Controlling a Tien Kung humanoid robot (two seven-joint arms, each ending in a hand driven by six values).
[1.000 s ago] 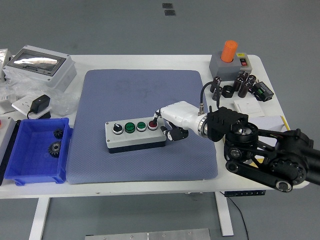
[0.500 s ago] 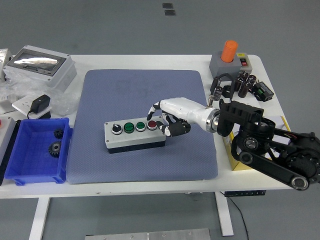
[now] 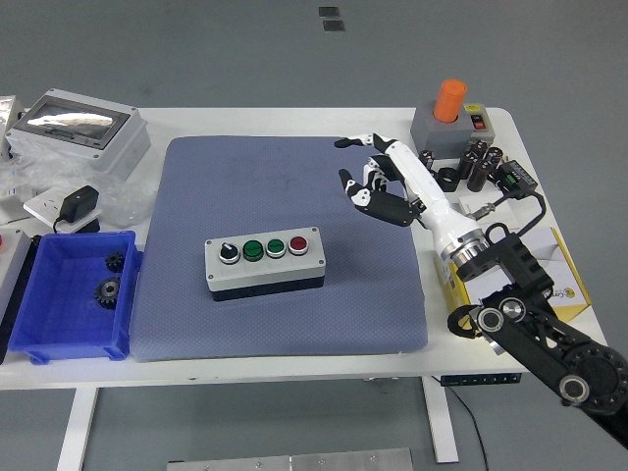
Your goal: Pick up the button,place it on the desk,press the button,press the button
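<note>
A grey button box lies on the blue-grey mat near its middle. Its top carries a black selector knob, two green buttons and a red button at the right end. My right hand is raised above the mat's right part, up and to the right of the box and apart from it. Its fingers are spread and hold nothing. My left arm is not in view.
A blue bin with gears sits at the left. A grey enclosure and a black adapter are at the back left. An orange-topped switch box and small black parts are at the back right.
My right hand has lifted off the red button and moved up and to the right, away from the box. Its fingers have opened. The box has not moved.
</note>
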